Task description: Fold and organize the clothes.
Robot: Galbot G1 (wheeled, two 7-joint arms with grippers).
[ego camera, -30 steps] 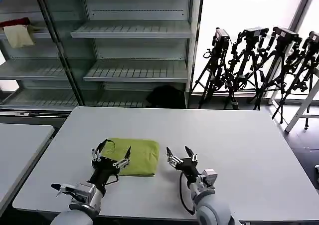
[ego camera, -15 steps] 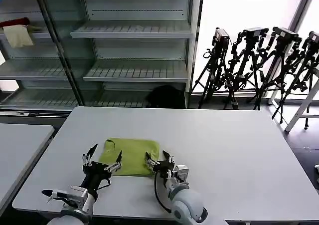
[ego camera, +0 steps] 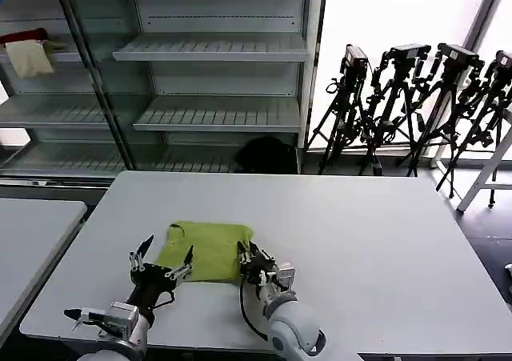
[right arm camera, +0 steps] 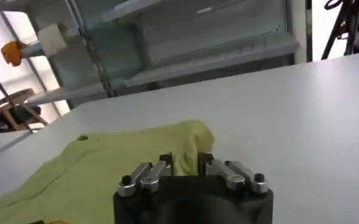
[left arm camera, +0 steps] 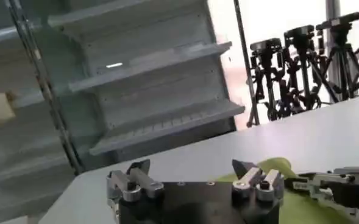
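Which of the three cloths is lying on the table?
The green shirt, folded between both claws, left and right. The cream cloth and red cloth are on a shelf.

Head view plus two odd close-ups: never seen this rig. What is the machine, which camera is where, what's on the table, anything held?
It is a two-armed robot. The wide picture comes from its head camera, looking down at a white table. The other two come from cameras on its wrists, looking past each gripper's fingers.

On the table lies one folded lime-green T-shirt. The left gripper is open at the shirt's near left corner. The right gripper is at the shirt's right edge, its fingers nearly together around that edge. Nothing is lifted; the shirt lies flat. Shelves and camera tripods stand behind.
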